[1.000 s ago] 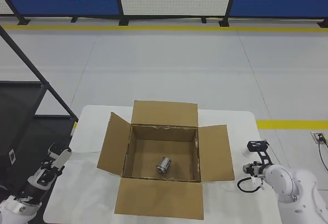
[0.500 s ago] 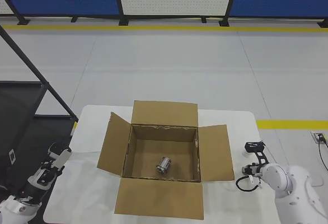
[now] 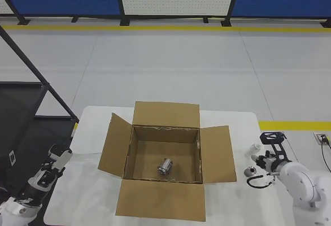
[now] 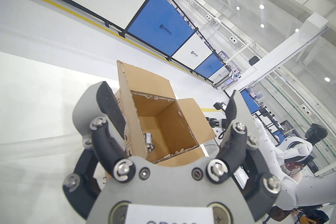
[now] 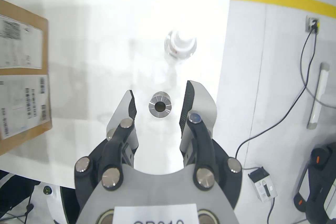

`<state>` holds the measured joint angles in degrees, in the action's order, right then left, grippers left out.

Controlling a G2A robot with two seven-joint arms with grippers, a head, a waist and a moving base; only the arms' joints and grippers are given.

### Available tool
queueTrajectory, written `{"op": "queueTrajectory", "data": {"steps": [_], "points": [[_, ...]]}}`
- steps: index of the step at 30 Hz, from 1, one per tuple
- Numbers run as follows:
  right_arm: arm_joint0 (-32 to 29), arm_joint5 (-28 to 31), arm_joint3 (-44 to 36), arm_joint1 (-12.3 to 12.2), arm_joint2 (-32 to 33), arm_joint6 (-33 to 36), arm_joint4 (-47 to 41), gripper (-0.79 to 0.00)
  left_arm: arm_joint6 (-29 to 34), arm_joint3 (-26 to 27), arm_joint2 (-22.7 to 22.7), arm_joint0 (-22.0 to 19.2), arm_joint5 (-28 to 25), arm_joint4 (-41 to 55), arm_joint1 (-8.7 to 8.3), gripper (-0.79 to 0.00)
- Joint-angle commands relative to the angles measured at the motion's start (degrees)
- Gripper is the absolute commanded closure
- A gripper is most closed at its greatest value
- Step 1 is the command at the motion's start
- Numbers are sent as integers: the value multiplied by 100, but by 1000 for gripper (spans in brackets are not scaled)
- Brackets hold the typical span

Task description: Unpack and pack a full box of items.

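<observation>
— Cardboard box (image 3: 216,153): emptied yet?
— Not quite, I'd say; one metal part (image 3: 165,166) lies inside; a collet (image 5: 159,105) and a white piece (image 5: 180,46) stand on the table (image 3: 98,186) beside it.
— Grippers?
— Right gripper (image 5: 160,92) gapes over the collet, holding nothing; left gripper (image 4: 169,92) spread too, facing the box.

The box (image 3: 165,114) is plain brown cardboard. Its right flap carries white labels (image 5: 21,93) printed with black barcodes. The part (image 3: 165,165) inside it is silver. The table (image 3: 92,169) is white. To the right of the box, the collet (image 5: 159,105) is silver with a dark bore and fine radial slits, and the piece (image 5: 180,46) beyond it is white. The left gripper (image 4: 168,89) and the right gripper (image 5: 160,89) both have black fingers, white shells and grey plates. The floor (image 3: 210,68) is pale grey with yellow stripes (image 3: 301,125). The far panels (image 3: 64,7) alternate blue and dotted white.
</observation>
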<state>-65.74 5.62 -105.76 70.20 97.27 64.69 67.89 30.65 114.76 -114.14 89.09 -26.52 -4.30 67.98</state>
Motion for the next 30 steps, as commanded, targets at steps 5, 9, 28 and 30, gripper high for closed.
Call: {"op": "queueTrajectory", "data": {"steps": [5,9,28,30], "points": [[-39,671,-1631,-38,-406,-2,-146,-566,0,0,0,0,0,0,0,-785],[582,1161,-1502,-28,-1287,161,-304,-720,0,0,0,0,0,0,0,-785],[4528,1997,3771,992,-5698,348,-1936,-785,-352,-330,-279,206,69,132,-18,-785],[4672,2006,4174,1131,-5950,236,-2061,-785,-384,-402,-319,208,75,216,-24,-785]]}}
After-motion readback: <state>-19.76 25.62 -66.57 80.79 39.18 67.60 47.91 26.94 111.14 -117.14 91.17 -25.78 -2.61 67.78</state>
